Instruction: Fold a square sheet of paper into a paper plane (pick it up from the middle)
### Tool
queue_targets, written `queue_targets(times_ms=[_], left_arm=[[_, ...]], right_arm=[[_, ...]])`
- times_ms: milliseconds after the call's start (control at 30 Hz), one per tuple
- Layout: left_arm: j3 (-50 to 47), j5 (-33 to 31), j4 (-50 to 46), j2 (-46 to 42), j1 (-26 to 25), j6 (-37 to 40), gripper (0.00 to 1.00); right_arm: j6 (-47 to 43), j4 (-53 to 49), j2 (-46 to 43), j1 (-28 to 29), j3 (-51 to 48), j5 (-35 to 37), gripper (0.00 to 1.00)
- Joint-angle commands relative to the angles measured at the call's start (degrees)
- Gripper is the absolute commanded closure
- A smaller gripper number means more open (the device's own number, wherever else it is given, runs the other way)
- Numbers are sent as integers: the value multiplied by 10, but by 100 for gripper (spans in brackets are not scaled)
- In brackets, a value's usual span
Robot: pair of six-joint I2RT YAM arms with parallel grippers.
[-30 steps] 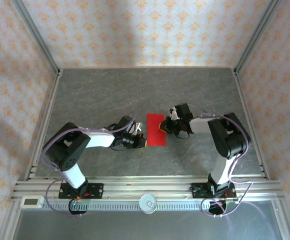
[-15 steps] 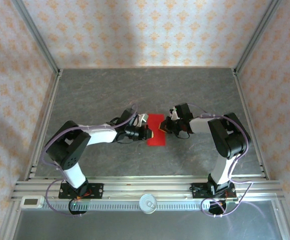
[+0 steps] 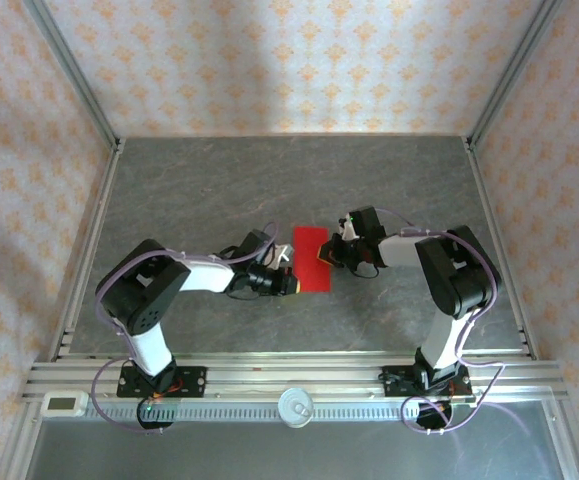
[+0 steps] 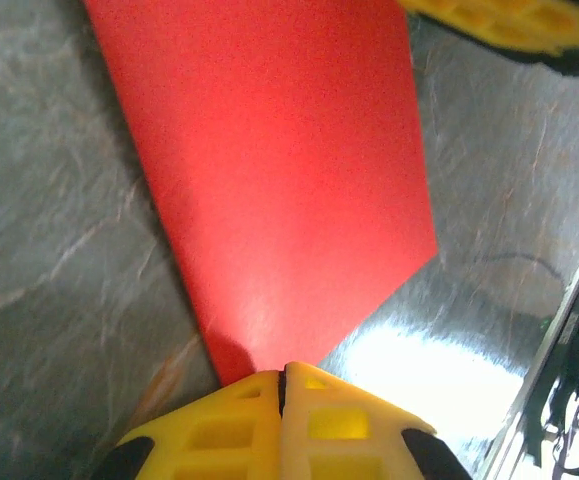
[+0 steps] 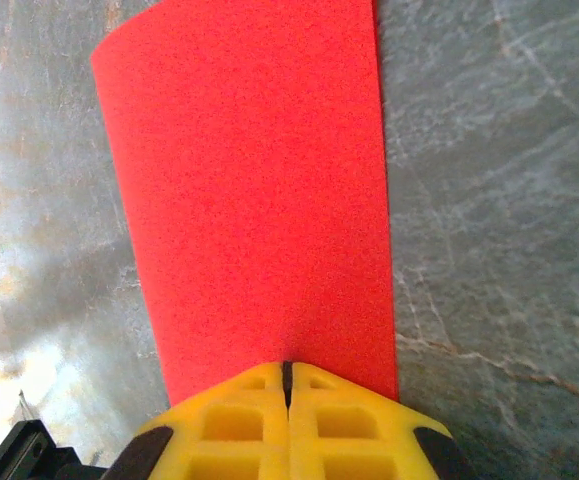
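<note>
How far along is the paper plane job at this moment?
Done: the red sheet of paper lies as a narrow rectangle, apparently folded once. In hand: the left gripper and right gripper, both shut, sit at its opposite edges. Left: nose folds and wings; no dart shape yet.

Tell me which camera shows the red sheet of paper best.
The right wrist view: the sheet of paper is large, both long edges and one far corner visible, its near end behind the right fingers. The left wrist view cuts off its far end; the top view shows it small.
</note>
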Motion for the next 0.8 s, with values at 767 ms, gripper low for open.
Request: queue_targets(times_ms=[767], left_arm=[[83, -39, 17, -50, 58, -81, 100]], right_arm=[[19, -163, -158, 8, 21, 100, 75]])
